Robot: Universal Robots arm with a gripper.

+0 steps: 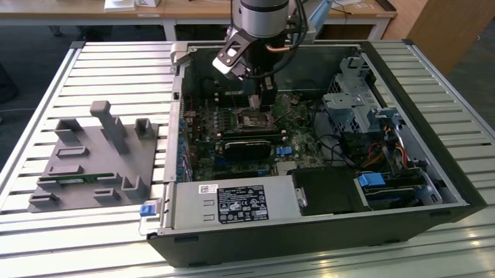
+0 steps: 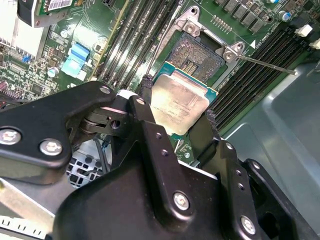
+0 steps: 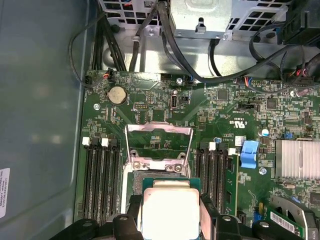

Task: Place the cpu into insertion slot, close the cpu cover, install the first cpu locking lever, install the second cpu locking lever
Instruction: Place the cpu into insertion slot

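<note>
Black and two-fingered, the claw (image 2: 178, 100) is clamped on the cpu (image 2: 184, 109), a small flat square chip with a dull silver-grey metal top and a green edge. In both wrist views two opposite sides of the chip are pinched between the fingers (image 2: 150, 130). In the exterior view the claw is lowered, at the upper middle of the frame, into an open black computer case (image 1: 444, 174) that is laid on its side on a pale slatted metal bench (image 1: 116, 63). A grey moulded parts holder (image 1: 93, 156) is set on the bench at the exterior view's left.

The chip is held close over the insertion slot (image 2: 198, 52), a small square socket with a dark centre and a silver metal rim, set in a green circuit board (image 2: 100, 20). Most of the dark centre is uncovered, so the chip is judged not yet seated. The cpu cover (image 3: 159, 128), a thin square silver metal frame with a square window, is swung back and open. A thin straight silver locking lever (image 2: 265, 63) is seen standing free beside the slot; a second lever cannot be made out with certainty. None of the four steps is judged finished: the placing is under way, and the cover and both levers are undone.
</note>
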